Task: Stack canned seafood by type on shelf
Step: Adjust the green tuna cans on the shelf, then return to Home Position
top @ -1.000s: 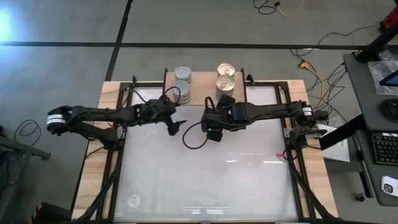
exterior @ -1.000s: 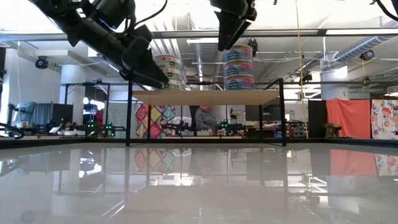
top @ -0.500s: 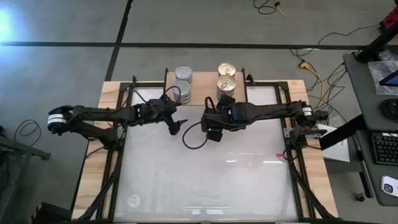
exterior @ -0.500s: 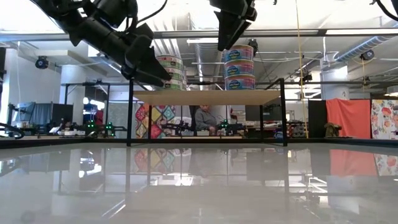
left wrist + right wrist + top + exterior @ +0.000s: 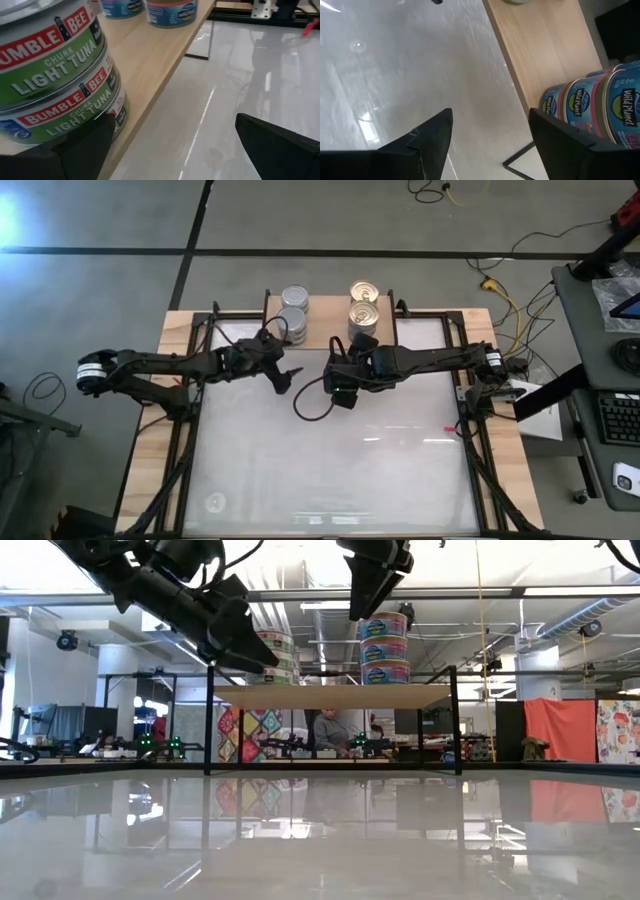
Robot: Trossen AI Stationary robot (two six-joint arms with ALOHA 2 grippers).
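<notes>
Left gripper [image 5: 281, 379] spread, empty, beside the green-labelled silver-topped tuna tins [image 5: 293, 313] stacked on the low light-wood, black-legged shelf [image 5: 330, 696]. Blue-labelled gold-topped tins [image 5: 363, 302] stacked alongside. Right gripper [image 5: 343, 387] spread, empty. Stacking looks finished; next: back both arms clear.

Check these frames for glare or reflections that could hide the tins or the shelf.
High view: light streaks on the glossy table, tins clear. Low view: bright ceiling backlight leaves both grippers dark shapes; the table mirrors the shelf. Left wrist view: a streak on the table, labels readable.
</notes>
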